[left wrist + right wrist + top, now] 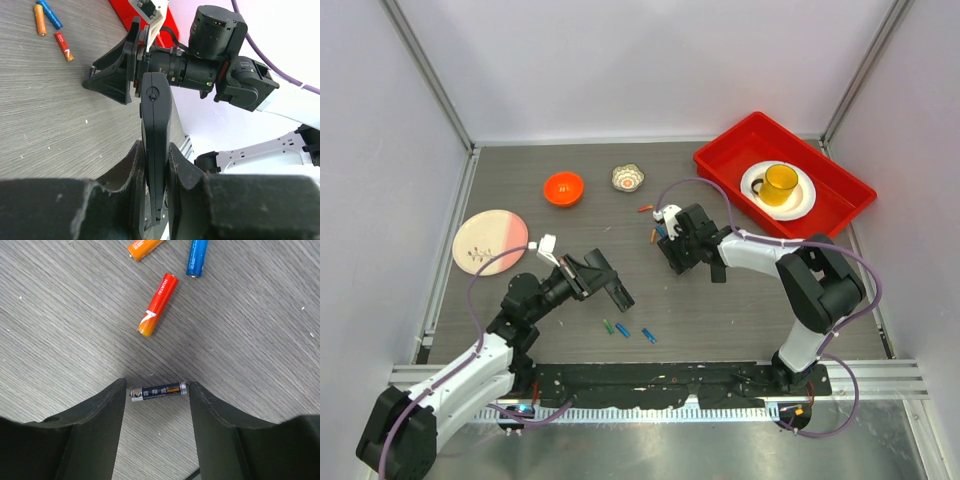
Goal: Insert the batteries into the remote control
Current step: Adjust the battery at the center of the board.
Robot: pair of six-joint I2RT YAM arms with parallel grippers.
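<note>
My left gripper is shut on a black remote control, held edge-on above the table; it also shows in the top view. My right gripper is open and low over the table, its two fingertips just off the two ends of a black battery lying flat. A red-orange battery, an orange one and a blue one lie just beyond. In the top view, green and blue batteries lie near the front. The right gripper is right of the remote.
An orange bowl and a small patterned bowl stand at the back. A pink plate lies at the left. A red tray at the back right holds a white plate with a yellow mug.
</note>
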